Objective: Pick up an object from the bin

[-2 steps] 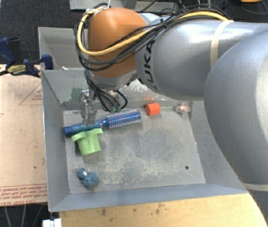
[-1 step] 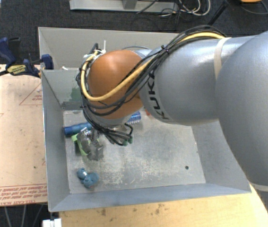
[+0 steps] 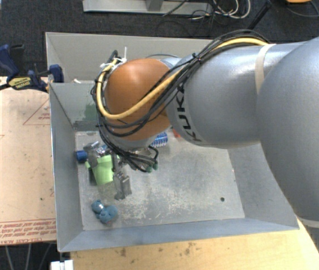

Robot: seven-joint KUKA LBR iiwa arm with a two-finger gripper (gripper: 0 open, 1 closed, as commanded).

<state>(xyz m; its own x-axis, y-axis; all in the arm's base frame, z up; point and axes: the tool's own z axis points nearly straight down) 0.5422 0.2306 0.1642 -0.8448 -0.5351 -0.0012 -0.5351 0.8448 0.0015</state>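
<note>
We are reading the green block (image 3: 103,169) as lying just view-left of the gripper (image 3: 120,185), lengthwise alongside it. We cannot tell the jaw state.

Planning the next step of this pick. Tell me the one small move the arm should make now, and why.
Probably a slight nudge to centre on the green block, then lower. The gripper sits low in the bin, right against that block; the blue-grey lump and the small blue piece lie farther off. Whether it already grips the block cannot be seen.
</note>
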